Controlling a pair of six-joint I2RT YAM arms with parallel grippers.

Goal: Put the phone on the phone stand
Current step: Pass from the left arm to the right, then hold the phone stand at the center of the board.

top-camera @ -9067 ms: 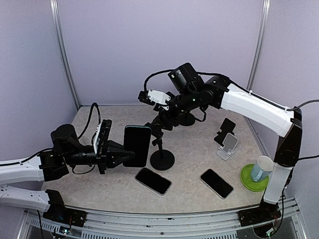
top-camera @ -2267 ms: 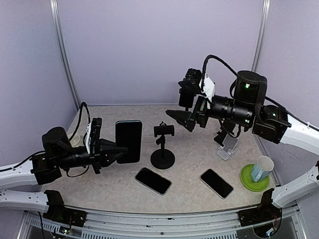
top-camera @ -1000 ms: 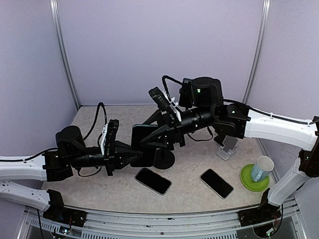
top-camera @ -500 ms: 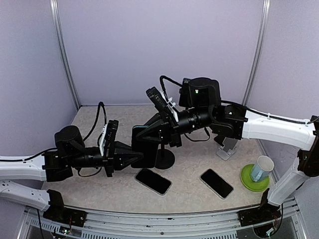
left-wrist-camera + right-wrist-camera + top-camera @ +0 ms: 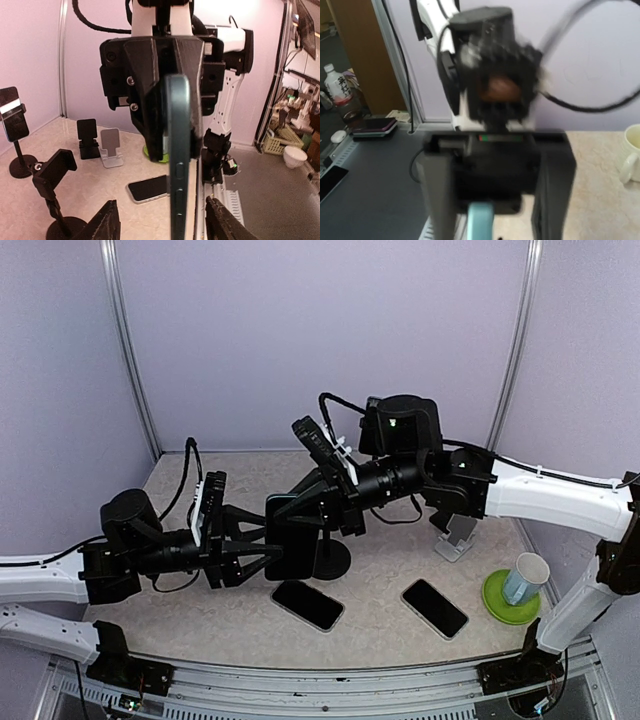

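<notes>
Left wrist: right claw [image 5: 172, 117] clamps phone [image 5: 179, 192]; left claw [image 5: 164, 221] gapes apart around it.

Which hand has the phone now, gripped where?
The right hand grips the phone by its upper end. The left hand is open, not touching it.

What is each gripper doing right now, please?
Left gripper: open, fingers either side of the phone, not touching it.
Right gripper: closed on the phone.

phone stand [image 5: 337, 558] half hidden, phone [image 5: 177, 165] bottom cropped
</notes>
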